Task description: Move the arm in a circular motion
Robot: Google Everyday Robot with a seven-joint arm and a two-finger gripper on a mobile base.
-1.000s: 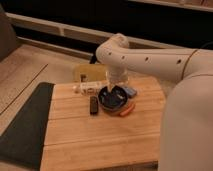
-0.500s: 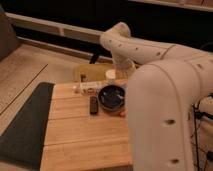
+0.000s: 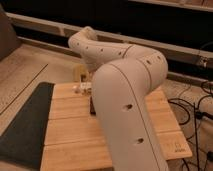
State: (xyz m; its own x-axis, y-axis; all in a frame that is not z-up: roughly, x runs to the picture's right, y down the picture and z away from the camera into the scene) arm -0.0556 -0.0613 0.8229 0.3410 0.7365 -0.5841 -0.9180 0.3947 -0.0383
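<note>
While the cream-white arm (image 3: 125, 100) filled the middle of the scene, its thick near segment rose from the bottom edge to a rounded elbow at upper right. A slimmer segment, dotted with small dark holes, reached back to the left above the far side of the wooden table (image 3: 65, 137). Judging by that folded pose, the arm looked to be partway round its circle rather than parked. The gripper was hidden behind the arm's own bulk, somewhere beyond the far joint near the table's back edge, and whether it was open or closed could not be told.

The next move seemed to call for a smooth curved sweep that stayed high above the tabletop. Near the back edge stood a yellowish object (image 3: 80, 71), with some small pale items (image 3: 82, 89) just in front of it and a dark thing (image 3: 92, 107) mostly covered by the arm.

A dark mat (image 3: 25, 125) lay along the table's left side. Cables (image 3: 192, 112) trailed over the pale floor at right, and a long rail (image 3: 40, 22) crossed the dim wall behind.
</note>
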